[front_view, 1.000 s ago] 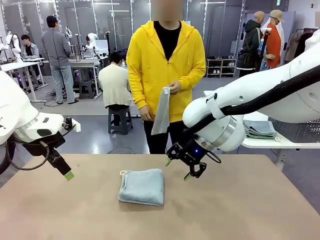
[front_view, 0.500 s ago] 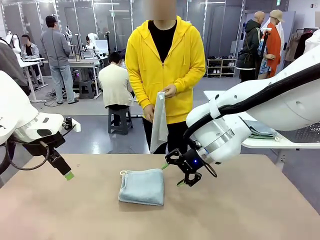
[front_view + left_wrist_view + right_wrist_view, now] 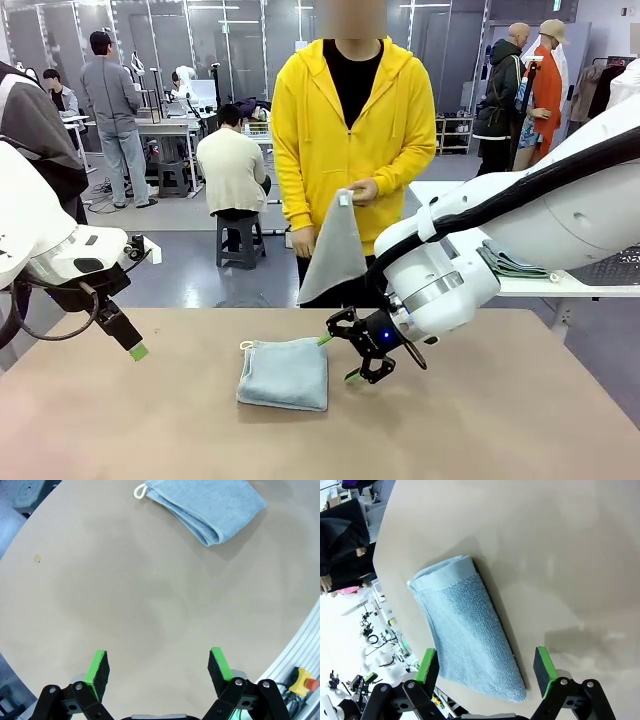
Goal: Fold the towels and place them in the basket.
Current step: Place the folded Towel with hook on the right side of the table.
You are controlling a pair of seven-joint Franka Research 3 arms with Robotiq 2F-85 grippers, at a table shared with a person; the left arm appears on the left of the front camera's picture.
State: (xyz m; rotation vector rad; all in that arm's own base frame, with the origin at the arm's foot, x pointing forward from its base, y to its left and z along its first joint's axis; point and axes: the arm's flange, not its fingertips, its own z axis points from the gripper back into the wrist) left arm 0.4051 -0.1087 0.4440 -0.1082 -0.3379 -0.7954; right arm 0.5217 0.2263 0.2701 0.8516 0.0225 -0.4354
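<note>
Listing blue towel [image 3: 284, 372], folded, on table [image 3: 500, 420].
We note right gripper [image 3: 339, 358] agape beside it, left gripper [image 3: 158, 652] agape, well apart; hand [image 3: 362, 190] grasps white towel [image 3: 335, 255].

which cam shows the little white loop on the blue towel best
Left wrist view: the white loop lies clear against the table at the corner of the blue towel. The front view shows it tiny; the right wrist view shows the towel's folds, the loop unclear.

No readable text or labels
</note>
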